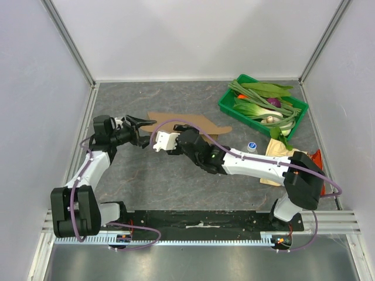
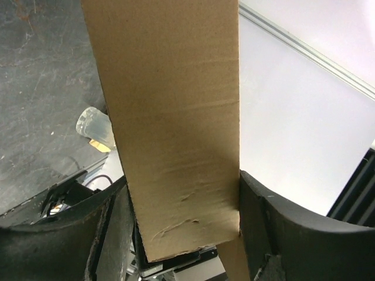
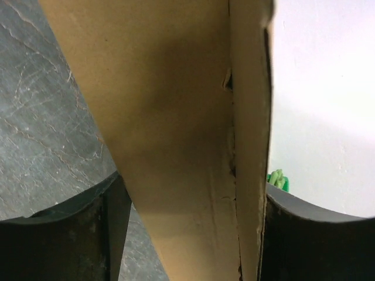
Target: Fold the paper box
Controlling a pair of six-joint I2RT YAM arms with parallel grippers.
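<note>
The paper box (image 1: 193, 124) is a brown cardboard blank held up above the middle back of the dark table, partly under my right arm. My left gripper (image 1: 142, 126) is at its left end. In the left wrist view a creased panel (image 2: 176, 117) fills the gap between the fingers, and my left gripper (image 2: 183, 187) is shut on it. My right gripper (image 1: 157, 141) reaches across from the right, just beside the left one. In the right wrist view a folded panel and its flap (image 3: 176, 117) stand between the fingers, and my right gripper (image 3: 193, 193) is shut on them.
A green crate (image 1: 225, 104) of vegetables stands at the back right. A small clear bottle (image 1: 252, 146) and a tan-and-orange snack bag (image 1: 280, 157) lie right of the box. White walls enclose the table on three sides.
</note>
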